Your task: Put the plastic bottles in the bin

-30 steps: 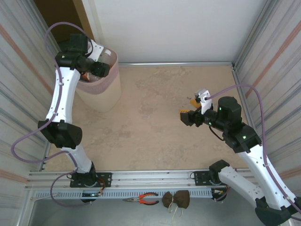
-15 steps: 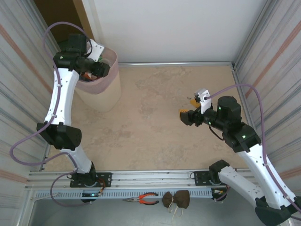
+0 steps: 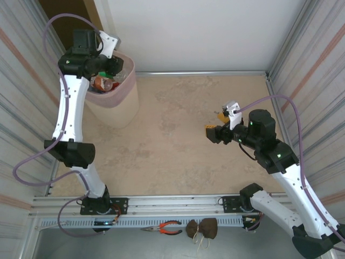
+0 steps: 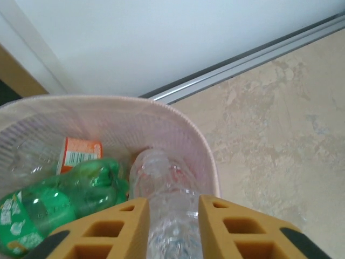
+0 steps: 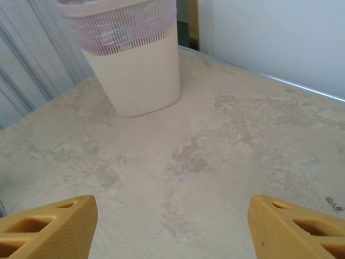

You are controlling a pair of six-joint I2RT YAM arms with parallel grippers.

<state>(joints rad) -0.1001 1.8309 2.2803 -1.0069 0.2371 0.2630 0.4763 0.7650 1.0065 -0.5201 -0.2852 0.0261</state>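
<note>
The beige bin (image 3: 121, 105) with its pink liner stands at the back left and holds plastic bottles (image 3: 102, 82). In the left wrist view a green bottle (image 4: 64, 197) and a clear one with an orange label (image 4: 75, 154) lie inside the bin's rim (image 4: 178, 116). My left gripper (image 3: 110, 66) hangs over the bin's far rim. There the left gripper (image 4: 172, 208) is closing above a clear plastic bottle (image 4: 161, 178) that lies in the bin. My right gripper (image 3: 215, 122) hovers open over bare floor at the right, and in its own wrist view nothing lies between the right gripper (image 5: 172, 221) fingers.
Corrugated metal walls close in both sides and a white wall with a metal rail (image 4: 253, 56) runs along the back. The bin (image 5: 135, 70) sits far across the floor from the right gripper. Red-handled pliers (image 3: 164, 227) and a brown pouch (image 3: 202, 229) lie by the arm bases.
The left gripper has risen and pulled back from inside the bin to above its far rim, and its jaws are closing. The right arm has not moved.
</note>
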